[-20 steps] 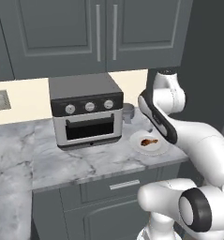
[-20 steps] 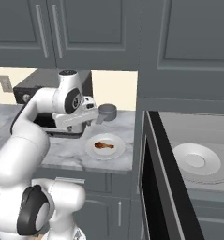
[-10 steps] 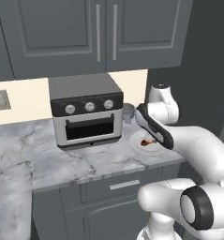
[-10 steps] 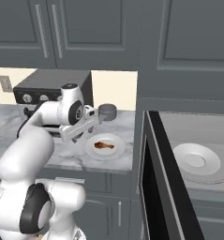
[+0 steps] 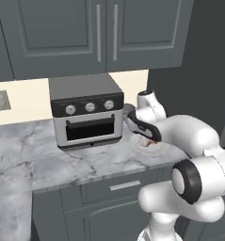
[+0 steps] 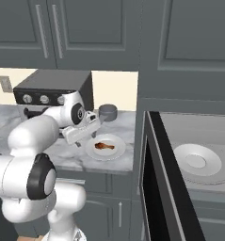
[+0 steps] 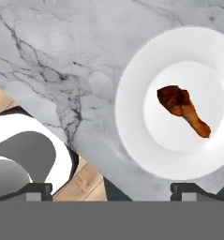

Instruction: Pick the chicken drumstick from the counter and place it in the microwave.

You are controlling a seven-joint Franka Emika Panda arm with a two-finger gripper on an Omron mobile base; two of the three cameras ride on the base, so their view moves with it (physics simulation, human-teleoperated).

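The chicken drumstick [image 7: 181, 108] lies on a white plate [image 7: 132, 93] on the marble counter [image 7: 62, 56], thick end toward the plate's middle. In the right base view the drumstick [image 6: 104, 146] sits just right of my gripper [image 6: 80, 140], which hangs low over the plate's left rim. My gripper [image 7: 112, 190] is open with nothing between its fingers, and the drumstick lies off to one side of it. The microwave [image 6: 180, 141] stands at the right with its door [image 6: 154, 188] swung open, and the white plate inside it is bare.
A grey three-knob toaster oven [image 5: 85, 110] stands on the counter [image 5: 85, 164] left of the plate [image 5: 154, 149]. A small dark grey bowl [image 6: 108, 112] sits behind the plate by the wall. Dark cabinets [image 5: 100, 33] hang overhead. The open microwave door juts out beside the counter's end.
My hand has come down from above the counter toward the plate and now hangs close over it. The jaws have stayed open. The drumstick has not moved.
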